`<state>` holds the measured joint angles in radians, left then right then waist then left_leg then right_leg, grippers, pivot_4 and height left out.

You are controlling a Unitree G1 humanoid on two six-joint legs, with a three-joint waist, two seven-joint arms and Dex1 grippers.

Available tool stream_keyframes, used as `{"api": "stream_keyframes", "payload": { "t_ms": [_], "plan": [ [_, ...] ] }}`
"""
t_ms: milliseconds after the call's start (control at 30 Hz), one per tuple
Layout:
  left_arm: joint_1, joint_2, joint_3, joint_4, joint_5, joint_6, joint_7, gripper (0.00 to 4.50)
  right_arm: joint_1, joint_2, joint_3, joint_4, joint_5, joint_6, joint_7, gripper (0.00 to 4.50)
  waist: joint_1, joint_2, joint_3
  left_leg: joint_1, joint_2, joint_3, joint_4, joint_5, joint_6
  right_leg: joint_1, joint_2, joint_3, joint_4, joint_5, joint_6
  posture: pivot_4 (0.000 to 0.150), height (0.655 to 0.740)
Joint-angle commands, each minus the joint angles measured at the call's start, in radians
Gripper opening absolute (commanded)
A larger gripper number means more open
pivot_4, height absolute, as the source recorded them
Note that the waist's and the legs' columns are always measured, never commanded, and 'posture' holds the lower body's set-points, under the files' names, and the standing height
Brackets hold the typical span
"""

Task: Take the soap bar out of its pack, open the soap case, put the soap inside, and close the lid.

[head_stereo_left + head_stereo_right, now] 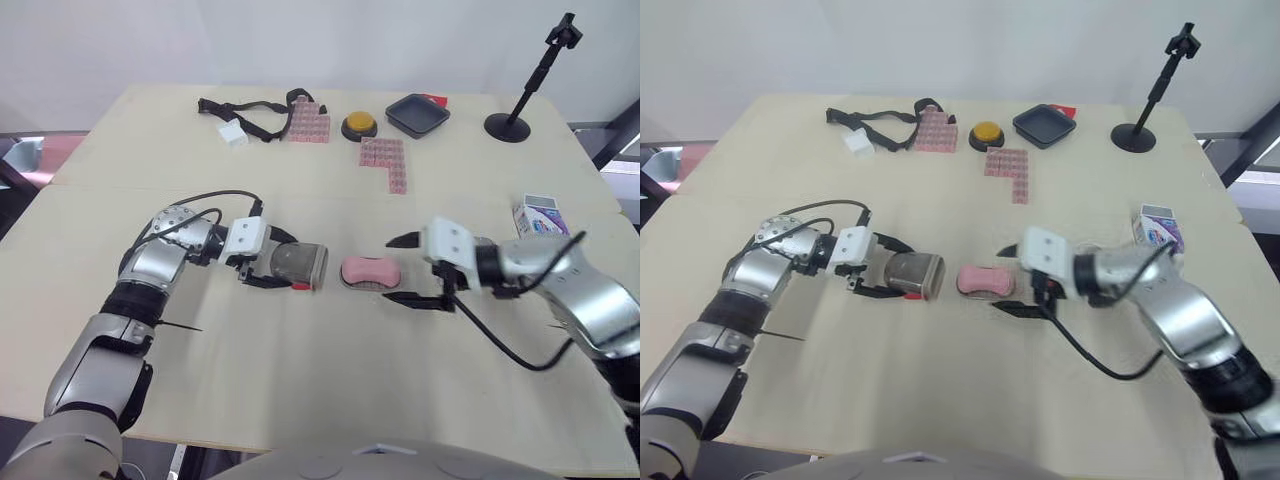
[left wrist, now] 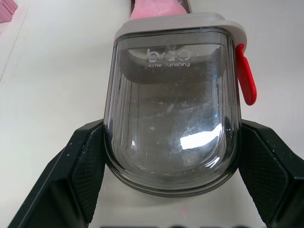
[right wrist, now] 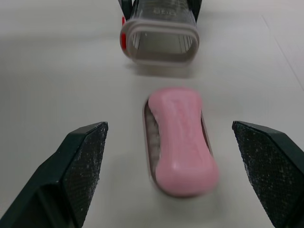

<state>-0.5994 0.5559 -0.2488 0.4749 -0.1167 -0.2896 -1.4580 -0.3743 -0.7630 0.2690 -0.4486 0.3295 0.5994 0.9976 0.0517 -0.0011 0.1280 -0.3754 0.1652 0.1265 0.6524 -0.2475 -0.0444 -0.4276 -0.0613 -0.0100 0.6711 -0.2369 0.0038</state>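
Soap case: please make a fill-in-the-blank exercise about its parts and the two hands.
1. The left hand grips the case's lid, whose clasp is ____.
2. The pink soap bar lies on the case's tray, ____ the two hands.
3. The right hand is ____ and holds nothing.
Missing words: red, between, open.

Well beyond my left gripper (image 1: 288,262), at the far side of the pale table (image 1: 300,390), a black strap (image 1: 245,112) lies looped with a white clip (image 1: 233,134), beside a pink block sheet (image 1: 308,122). Ahead of my right gripper (image 1: 391,270) sit a second pink sheet (image 1: 384,163), a yellow button (image 1: 359,125) and a black tray (image 1: 417,115). A black stand (image 1: 508,127) rises farther to the right.
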Motion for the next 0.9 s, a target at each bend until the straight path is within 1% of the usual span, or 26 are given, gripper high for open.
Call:
{"api": "stream_keyframes", "payload": {
  "t_ms": [33,133,367,900],
  "plan": [
    [0.010,0.006,0.014,-0.040,-0.016,0.009,0.012,3.71,-0.073,0.029,0.081,0.036,-0.060,0.046,-0.013,4.50,0.002,0.000,0.000,0.000,0.000,0.000,0.000,0.000,0.000,0.000,0.000,0.000,0.000,0.000,0.000,0.150,0.7338],
    [0.020,0.007,0.014,-0.053,-0.016,0.015,0.019,3.71,-0.127,0.068,0.123,0.076,-0.078,0.087,-0.024,4.50,0.002,0.000,0.000,0.000,0.000,0.000,0.000,0.001,-0.001,0.000,0.000,0.000,0.000,0.000,0.000,0.150,0.7338],
    [0.031,0.011,0.016,-0.067,-0.016,0.024,0.030,3.71,-0.195,0.095,0.187,0.160,-0.138,0.119,-0.015,4.50,0.003,0.000,0.000,0.000,0.000,0.001,-0.001,0.004,-0.007,0.000,0.000,0.000,0.001,0.000,0.000,0.150,0.7338],
    [0.050,0.013,0.018,-0.097,-0.020,0.044,0.042,3.71,-0.189,0.093,0.245,0.203,-0.199,0.121,0.018,4.50,0.005,0.000,0.000,0.000,0.000,0.001,-0.001,0.004,-0.009,0.000,0.000,0.000,0.001,0.000,0.000,0.150,0.7338]
  ]
}}
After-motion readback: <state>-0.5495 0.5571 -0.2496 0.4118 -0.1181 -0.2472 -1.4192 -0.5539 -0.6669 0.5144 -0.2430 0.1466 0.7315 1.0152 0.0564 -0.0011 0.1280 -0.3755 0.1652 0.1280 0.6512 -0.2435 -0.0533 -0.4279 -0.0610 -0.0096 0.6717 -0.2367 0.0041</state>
